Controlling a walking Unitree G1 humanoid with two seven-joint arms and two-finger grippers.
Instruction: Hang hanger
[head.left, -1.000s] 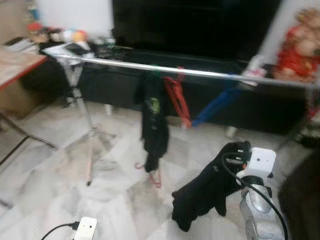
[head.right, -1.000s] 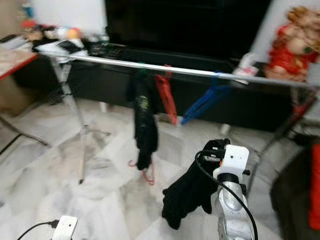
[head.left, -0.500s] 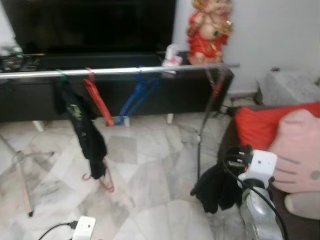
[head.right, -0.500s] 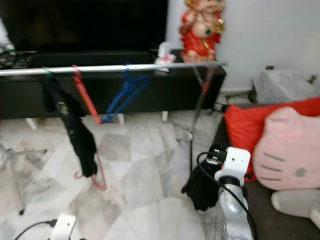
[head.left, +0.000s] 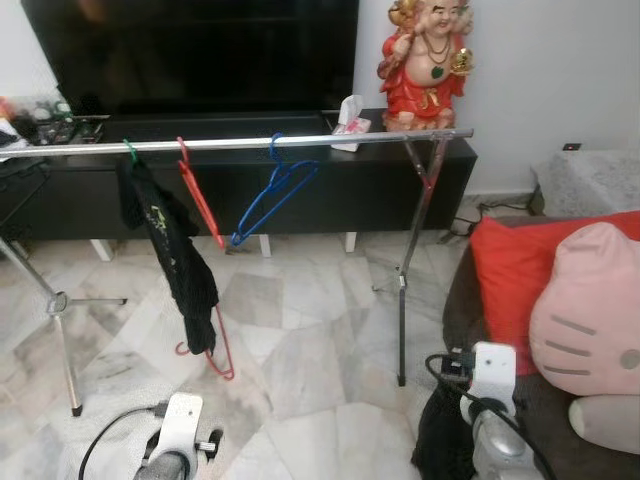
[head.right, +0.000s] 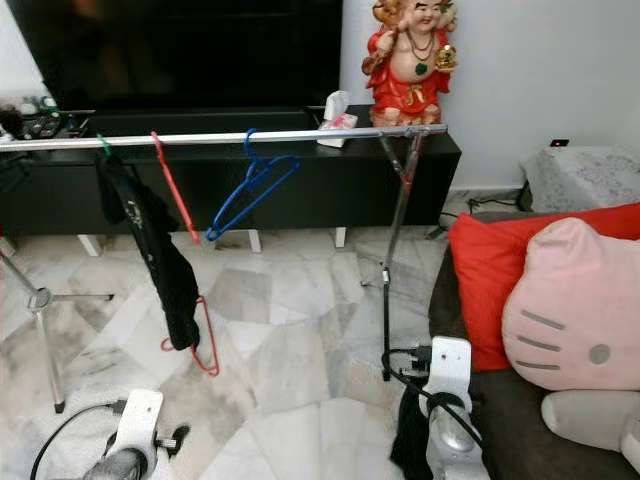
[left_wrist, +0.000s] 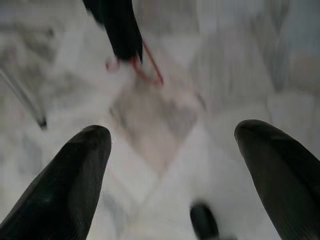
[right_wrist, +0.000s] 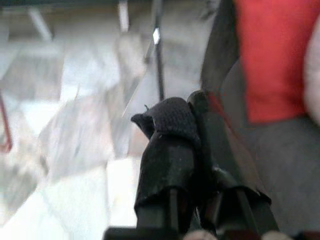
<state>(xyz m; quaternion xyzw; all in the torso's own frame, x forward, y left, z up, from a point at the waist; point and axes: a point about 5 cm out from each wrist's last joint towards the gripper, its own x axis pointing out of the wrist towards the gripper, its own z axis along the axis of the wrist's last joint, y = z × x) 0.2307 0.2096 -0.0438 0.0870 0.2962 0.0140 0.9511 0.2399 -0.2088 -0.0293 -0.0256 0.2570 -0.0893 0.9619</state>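
You're looking at a home living room: a big dark TV (head.left: 190, 50) sits on a low black cabinet (head.left: 300, 185), with a red figurine (head.left: 425, 60) at its end. The floor (head.left: 300, 340) is pale marble tile. A sofa (head.right: 500, 420) holds a red cushion (head.left: 500, 270) and a pink cat pillow (head.left: 590, 310), and a clothes rail (head.left: 300, 141) stands before the TV.

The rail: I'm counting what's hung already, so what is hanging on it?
On the rail hang a black garment on a green hook, a red hanger and a blue hanger. The garment covers its own hanger; another red hanger shows below its hem.
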